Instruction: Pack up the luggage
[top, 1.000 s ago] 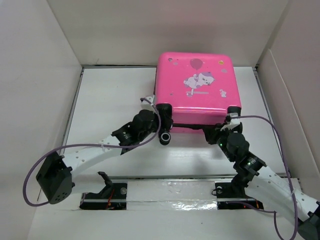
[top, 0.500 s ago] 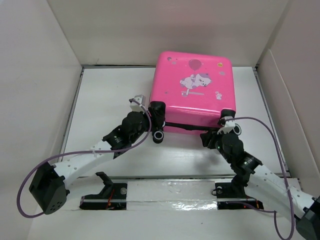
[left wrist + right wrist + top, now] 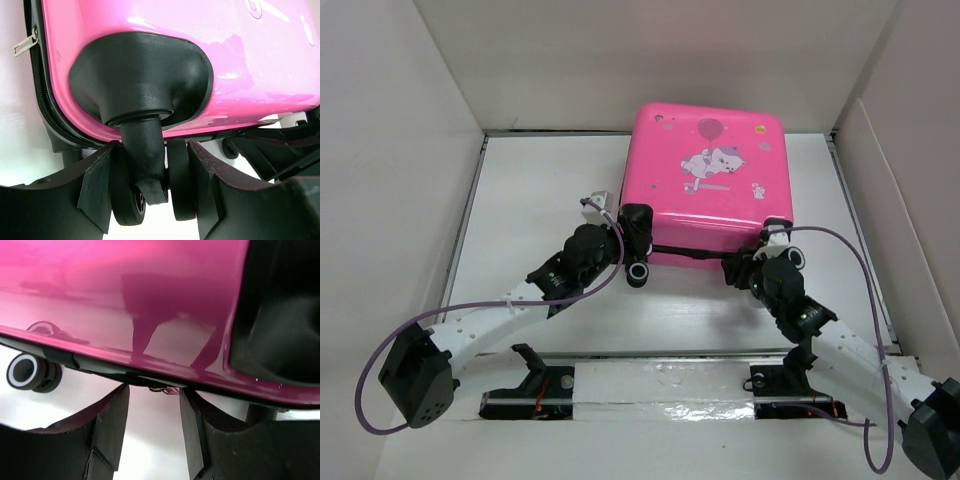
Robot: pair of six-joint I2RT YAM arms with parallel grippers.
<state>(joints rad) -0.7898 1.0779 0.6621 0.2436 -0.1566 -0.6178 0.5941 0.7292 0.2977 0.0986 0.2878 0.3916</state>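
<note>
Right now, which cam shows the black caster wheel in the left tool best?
Left wrist: the black twin caster wheel on the hot-pink hard-shell suitcase fills the frame, gripped by the left tool. Top external shows it small. Right wrist shows only a distant wheel, possibly the same.

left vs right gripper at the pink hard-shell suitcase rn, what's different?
Left gripper is clamped on a black twin caster wheel at the near-left corner of the hot-pink hard-shell suitcase; right gripper holds nothing. Left jaws sit flush against the wheel; right jaws stand open, facing the black zipper seam towards the near-right corner. Shared: both are at the suitcase's near edge.
</note>
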